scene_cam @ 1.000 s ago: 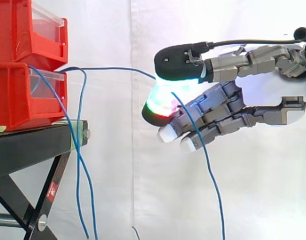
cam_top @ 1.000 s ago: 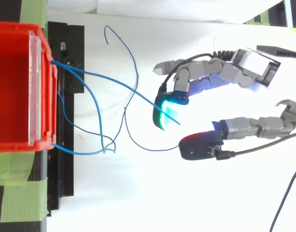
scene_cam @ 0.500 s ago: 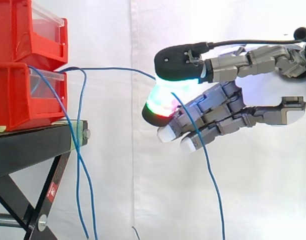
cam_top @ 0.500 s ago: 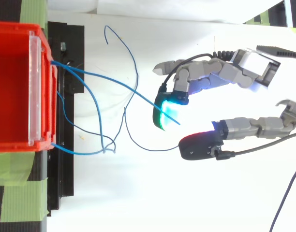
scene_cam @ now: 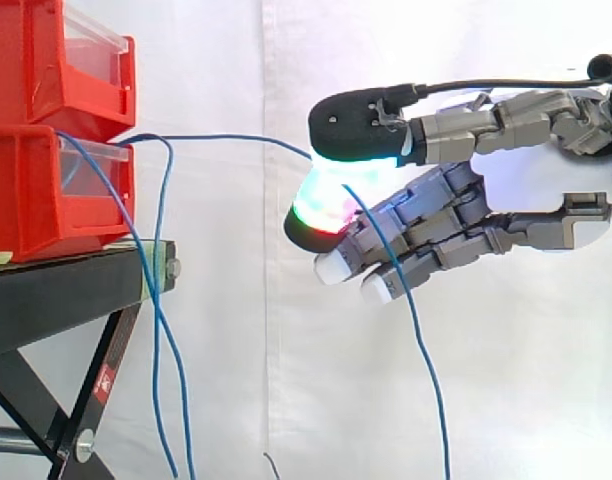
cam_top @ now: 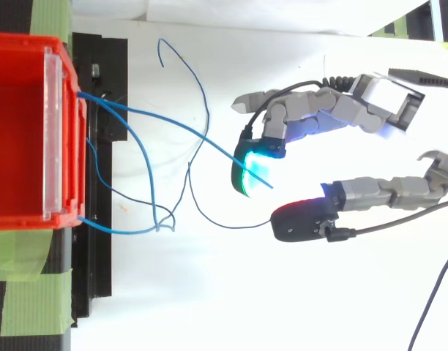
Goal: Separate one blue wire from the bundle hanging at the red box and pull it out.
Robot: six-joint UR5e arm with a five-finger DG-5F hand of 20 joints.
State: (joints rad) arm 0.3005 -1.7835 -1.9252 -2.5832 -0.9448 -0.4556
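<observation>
Red bins: two are sitting stacked at the left, the upper red bin point(scene_cam: 26, 60) on the lower red bin point(scene_cam: 36, 200), each with a clear front panel.
Black stand point(scene_cam: 56, 295): one is carrying both bins; strips of green tape point(cam_top: 26, 314) are lying on it in the top view.
Blue strands: three are leaving the lower bin's front in the side view.
Hanging blue wires point(scene_cam: 158, 350): two are dropping just right of the bins, crossing in front of the stand's edge and leg.
Blue wire point(scene_cam: 236, 138): one is arching rightward from the bin to the hand, then falling steeply below it.
Hand point(scene_cam: 526, 190): one is reaching in from the right, well apart from the bins, with its fingers bent; the thumb pad point(scene_cam: 351, 125) is standing apart from a glowing fingertip point(scene_cam: 321, 210) with the blue wire running past it.
In the way: the thumb pad is covering the wire where it passes the fingertip.
Background: a white curtain point(scene_cam: 286, 380) is hanging behind everything.
Change: none; the hand and wires are staying where they were half a second ago.
</observation>
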